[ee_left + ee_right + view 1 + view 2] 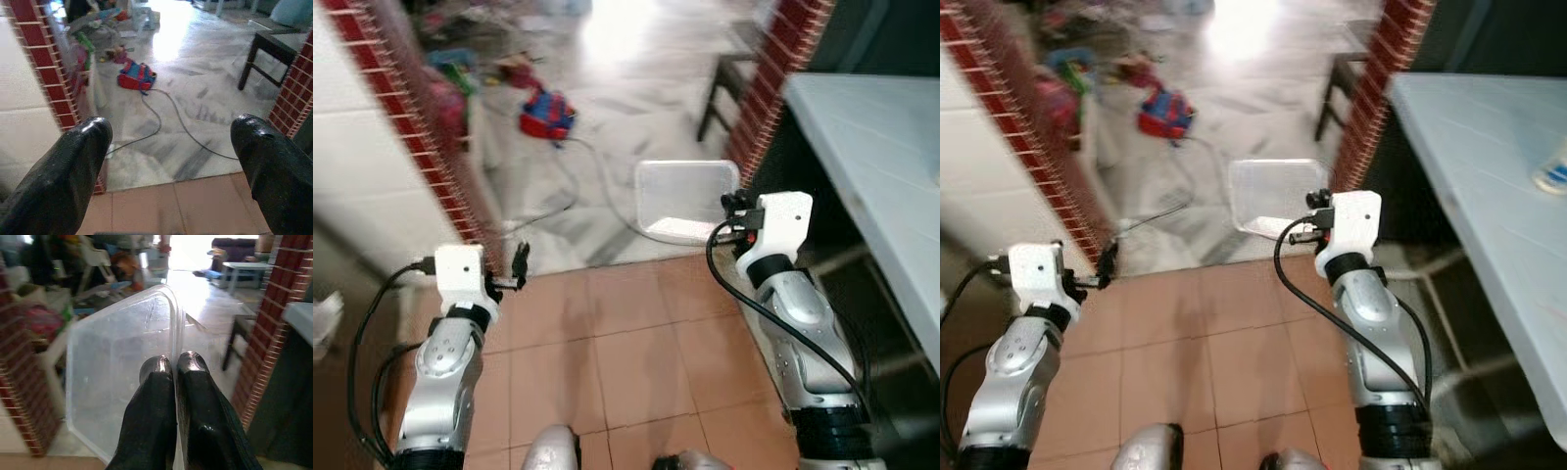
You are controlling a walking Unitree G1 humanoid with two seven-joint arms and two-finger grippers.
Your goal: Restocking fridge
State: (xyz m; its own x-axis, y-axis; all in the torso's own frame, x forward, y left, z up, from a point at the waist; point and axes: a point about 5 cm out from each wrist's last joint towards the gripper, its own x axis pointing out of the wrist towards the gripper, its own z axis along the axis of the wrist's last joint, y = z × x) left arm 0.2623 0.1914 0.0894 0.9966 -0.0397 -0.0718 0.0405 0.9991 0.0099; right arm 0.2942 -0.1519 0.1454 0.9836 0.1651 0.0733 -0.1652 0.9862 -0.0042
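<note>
Above the tiled floor (626,343), the right pincer (173,369) pinches a clear plastic container (683,201) by its rim, held out beside the desk's (881,147) edge; the left pincer (171,142) gapes wide, empty.

Terracotta floor tiles (636,362) are giving way at 12 o'clock to pale marble flooring (636,88), with strong glare washing over it at the far end. Red brick pillars (421,127) are flanking the opening at 10 and 1 o'clock. A light tabletop (871,147) is running along 3 o'clock. A dark stool (266,51) is standing near the right pillar. Toys (546,113) and a cable (166,110) are littering the marble.
</note>
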